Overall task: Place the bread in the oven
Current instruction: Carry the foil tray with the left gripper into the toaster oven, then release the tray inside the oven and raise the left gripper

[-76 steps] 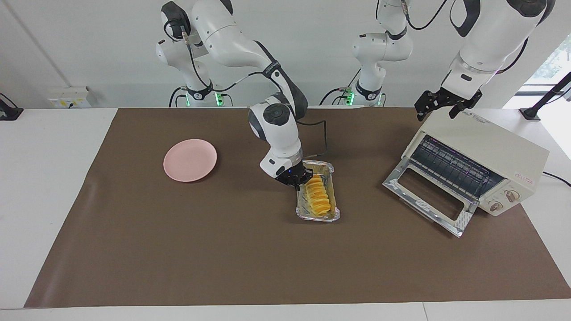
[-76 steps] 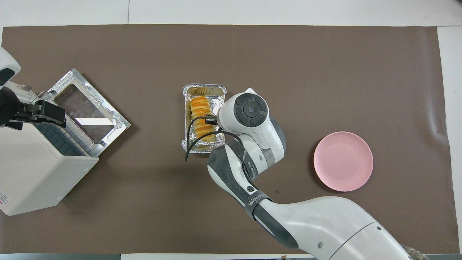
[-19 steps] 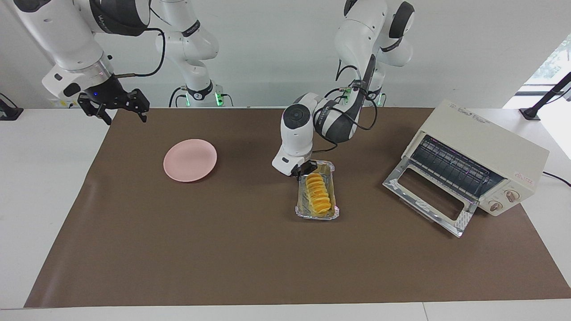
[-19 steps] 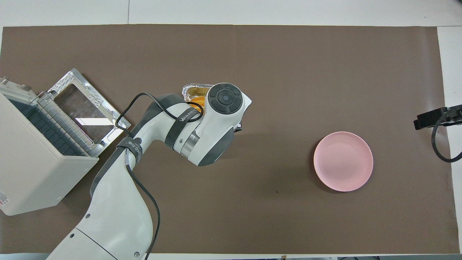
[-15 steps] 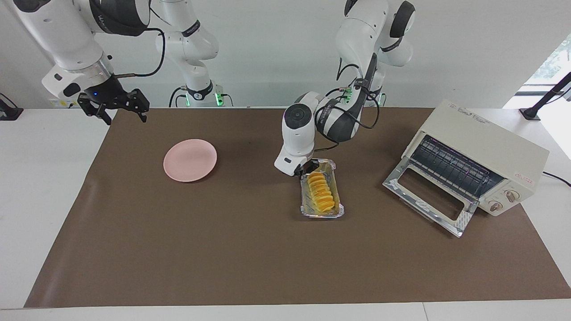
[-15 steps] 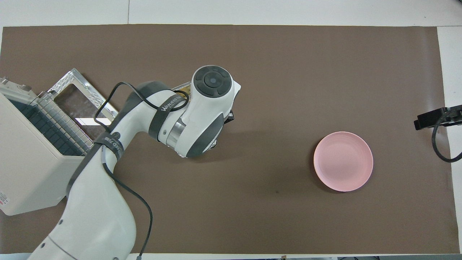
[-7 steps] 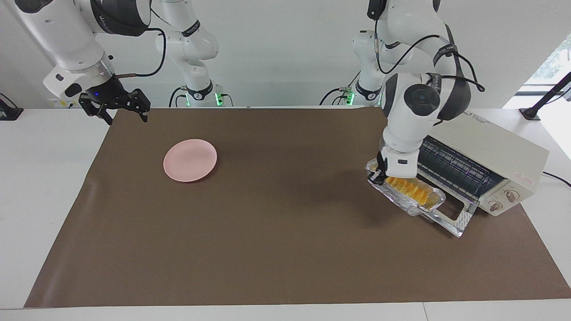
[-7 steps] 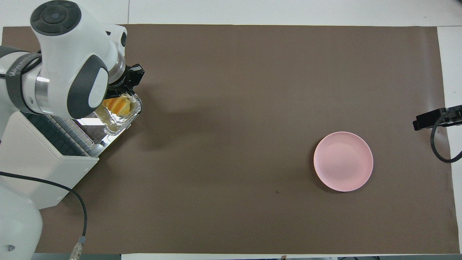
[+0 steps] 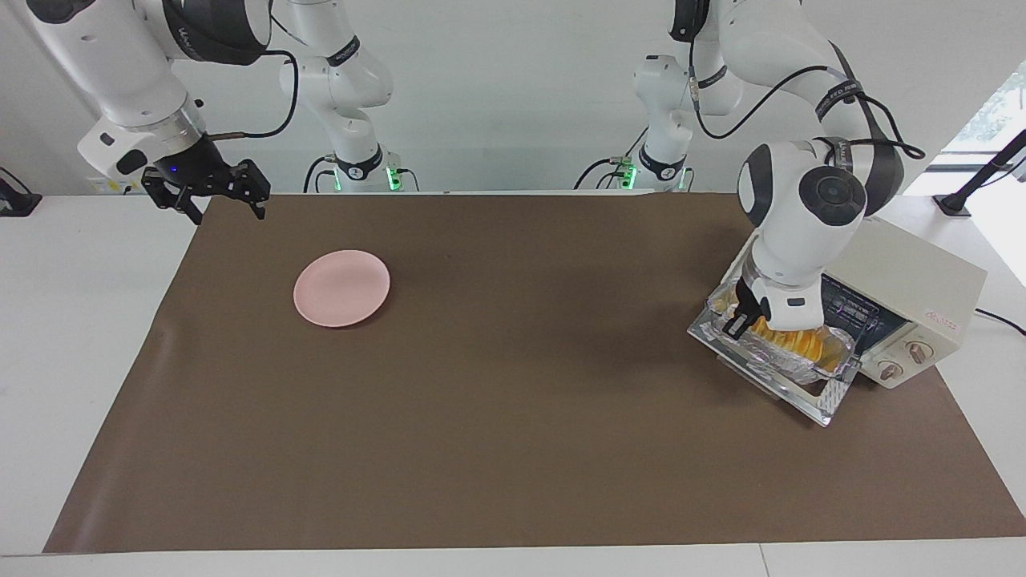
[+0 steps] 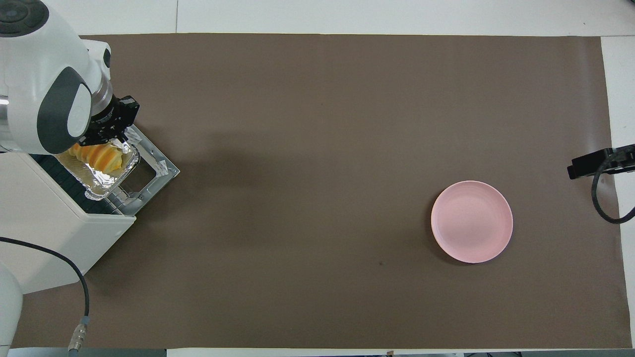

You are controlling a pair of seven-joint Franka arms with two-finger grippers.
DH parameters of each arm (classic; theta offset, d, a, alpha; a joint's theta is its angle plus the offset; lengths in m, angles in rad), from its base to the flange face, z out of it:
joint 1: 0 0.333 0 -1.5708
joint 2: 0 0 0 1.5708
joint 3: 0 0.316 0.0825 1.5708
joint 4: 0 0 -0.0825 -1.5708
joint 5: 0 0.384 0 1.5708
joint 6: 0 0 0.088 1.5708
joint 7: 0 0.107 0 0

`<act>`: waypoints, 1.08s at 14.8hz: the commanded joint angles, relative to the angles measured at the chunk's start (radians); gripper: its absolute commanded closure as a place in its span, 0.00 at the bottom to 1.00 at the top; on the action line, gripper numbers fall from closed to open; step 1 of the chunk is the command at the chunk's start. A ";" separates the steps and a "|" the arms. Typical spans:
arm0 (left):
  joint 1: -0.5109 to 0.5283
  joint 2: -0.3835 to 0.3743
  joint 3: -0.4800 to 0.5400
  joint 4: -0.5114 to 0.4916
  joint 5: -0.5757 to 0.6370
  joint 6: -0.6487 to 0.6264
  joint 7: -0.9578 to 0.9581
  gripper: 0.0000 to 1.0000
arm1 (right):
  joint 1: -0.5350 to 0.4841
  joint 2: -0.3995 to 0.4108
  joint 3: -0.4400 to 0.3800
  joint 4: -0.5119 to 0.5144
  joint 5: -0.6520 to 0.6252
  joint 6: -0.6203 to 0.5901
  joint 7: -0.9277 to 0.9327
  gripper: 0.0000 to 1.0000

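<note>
At the left arm's end of the brown-papered table [image 9: 497,417]: boxy cream-white toaster oven [image 9: 906,268] with glass drop-down door [image 9: 809,393] lowered flat and wire rack showing in the mouth. Over that lowered door: left gripper [image 9: 741,316], fingers pressed together on the rim of a crinkled silver foil tray [image 10: 106,179], pinching its long side farther from the oven mouth. Inside the tray: small yellow-orange ridged bread loaf [image 10: 96,154], lying lengthwise, partly hidden under the arm's white wrist. Tray held above the door, its other long side at the oven opening; whether it touches the rack, impossible to tell.

Near the right arm's end: round pink plate [image 9: 341,288], alone on the brown paper. Over the middle of the table's edge at the right arm's end: right gripper [image 9: 204,192], raised, fingers spread wide, holding nothing, waiting well apart from the plate.
</note>
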 commanded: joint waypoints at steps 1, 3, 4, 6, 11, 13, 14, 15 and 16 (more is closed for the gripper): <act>0.014 -0.044 -0.003 -0.072 0.027 -0.014 -0.010 1.00 | -0.010 -0.013 0.007 -0.015 0.000 -0.003 -0.018 0.00; 0.014 -0.066 -0.003 -0.118 0.040 -0.014 -0.008 1.00 | -0.012 -0.013 0.007 -0.015 0.000 -0.003 -0.018 0.00; 0.017 -0.078 -0.003 -0.142 0.055 -0.007 0.004 1.00 | -0.012 -0.013 0.007 -0.015 0.000 -0.003 -0.018 0.00; 0.019 -0.096 -0.003 -0.181 0.087 0.000 0.025 1.00 | -0.010 -0.013 0.007 -0.015 0.000 -0.003 -0.018 0.00; 0.045 -0.127 -0.003 -0.251 0.147 0.015 0.054 1.00 | -0.012 -0.013 0.007 -0.015 0.000 -0.003 -0.018 0.00; 0.046 -0.138 -0.003 -0.289 0.147 0.047 0.054 1.00 | -0.010 -0.013 0.007 -0.015 0.000 -0.003 -0.018 0.00; 0.046 -0.147 -0.003 -0.311 0.147 0.064 0.056 1.00 | -0.010 -0.013 0.007 -0.015 0.000 -0.003 -0.018 0.00; 0.049 -0.147 -0.003 -0.313 0.147 0.067 0.057 1.00 | -0.012 -0.013 0.007 -0.015 0.000 -0.003 -0.018 0.00; 0.074 -0.146 -0.003 -0.307 0.147 0.072 0.064 1.00 | -0.012 -0.013 0.007 -0.015 0.000 -0.003 -0.018 0.00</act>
